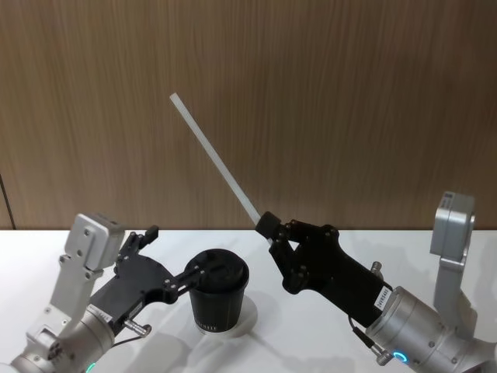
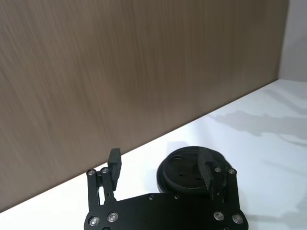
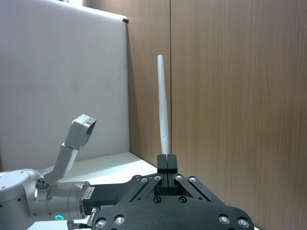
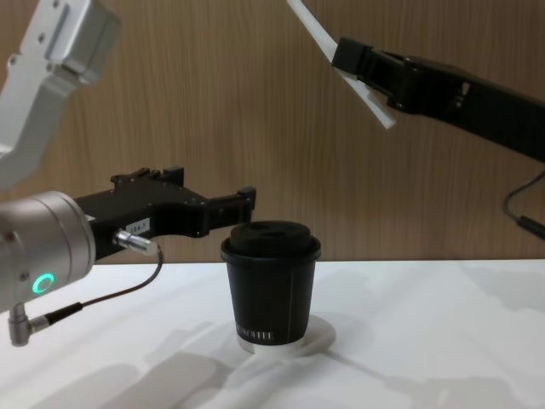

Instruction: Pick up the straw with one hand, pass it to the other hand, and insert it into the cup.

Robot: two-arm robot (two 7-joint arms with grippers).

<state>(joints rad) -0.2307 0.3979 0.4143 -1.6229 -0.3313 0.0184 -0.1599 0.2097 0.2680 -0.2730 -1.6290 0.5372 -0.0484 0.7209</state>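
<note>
White straw aloft in right pincer

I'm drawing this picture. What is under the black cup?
The cup stands on a flat white disc on the table. Only the disc's rim peeks out; the cup covers its middle. The left gripper is open near the lid; the right gripper holds the straw higher up.

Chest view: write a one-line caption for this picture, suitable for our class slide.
The right gripper holds the tilted straw high, while the open left gripper hovers beside the cup.
</note>
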